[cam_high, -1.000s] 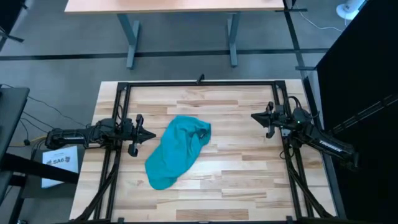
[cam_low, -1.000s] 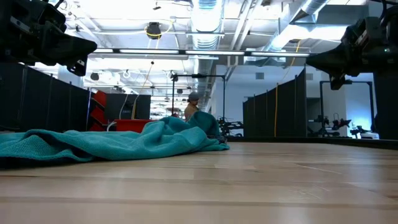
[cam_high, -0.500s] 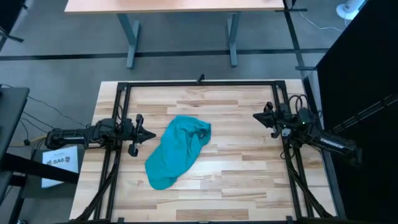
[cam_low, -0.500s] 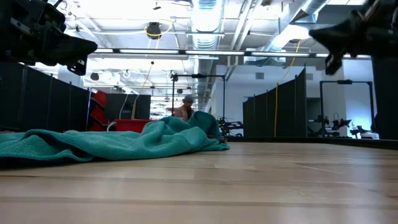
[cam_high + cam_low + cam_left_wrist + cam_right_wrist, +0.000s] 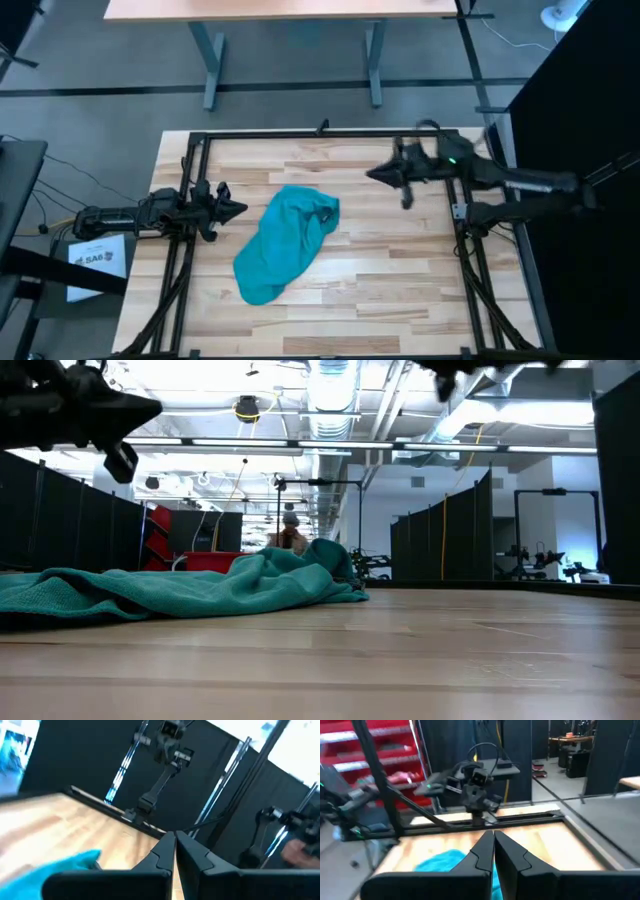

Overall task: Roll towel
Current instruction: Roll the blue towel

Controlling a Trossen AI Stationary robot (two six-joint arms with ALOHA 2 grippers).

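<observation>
Item: towel [image 5: 283, 243]. Teal cloth, crumpled, lying diagonally on the bench [image 5: 380, 290], left of centre; one bunched end toward the far side, the other rounded end toward the near edge. Not flattened, not rolled.

Left gripper [image 5: 234, 210]: raised over the bench's left edge, just beside the towel, apart from it. Fingers [image 5: 165, 854] pressed together, holding nothing.

Right gripper [image 5: 373, 174]: raised over the far right of the bench, well apart from the towel. Fingers [image 5: 485, 851] likewise closed and empty.

Risks, as judged:
- Both sets of fingers are closed; a descent without opening would push the cloth instead of pinching it.
- Cloth is bunched; rolling it unspread would likely give a lumpy, loose bundle.
- A pinch on a fold may take several layers, or only one, dragging the heap sideways.
- Grasps on mismatched corners would skew the roll.
</observation>
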